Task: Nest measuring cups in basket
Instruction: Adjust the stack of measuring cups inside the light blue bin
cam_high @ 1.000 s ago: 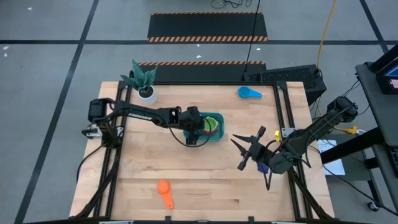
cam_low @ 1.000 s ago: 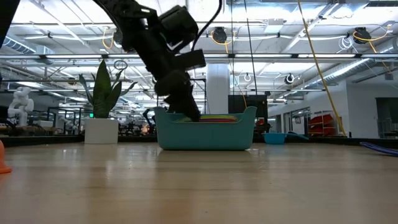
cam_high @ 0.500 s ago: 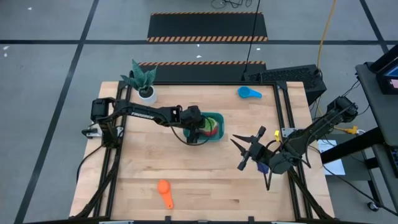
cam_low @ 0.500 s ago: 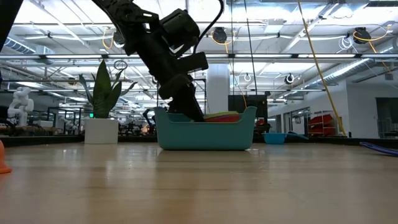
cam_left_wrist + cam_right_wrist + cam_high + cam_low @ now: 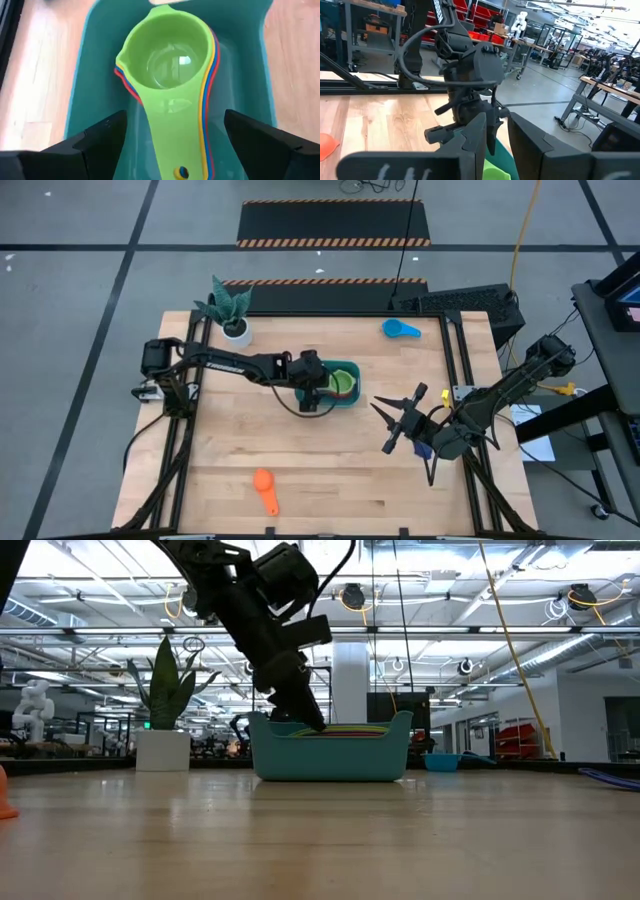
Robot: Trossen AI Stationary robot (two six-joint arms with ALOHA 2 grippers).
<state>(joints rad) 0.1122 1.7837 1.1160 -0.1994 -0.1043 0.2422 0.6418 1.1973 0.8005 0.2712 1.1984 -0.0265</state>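
at frame centre, the left gripper (image 5: 322,383) hangs wide open and empty over the basket (image 5: 352,368), green cup (image 5: 170,55) topping the nested stack; a careless exit could snag its handle.

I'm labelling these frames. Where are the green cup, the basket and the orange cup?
green cup (image 5: 167,60), left wrist view, bowl's inside.
basket (image 5: 330,758), low view, front wall.
orange cup (image 5: 264,483), high view, bowl.
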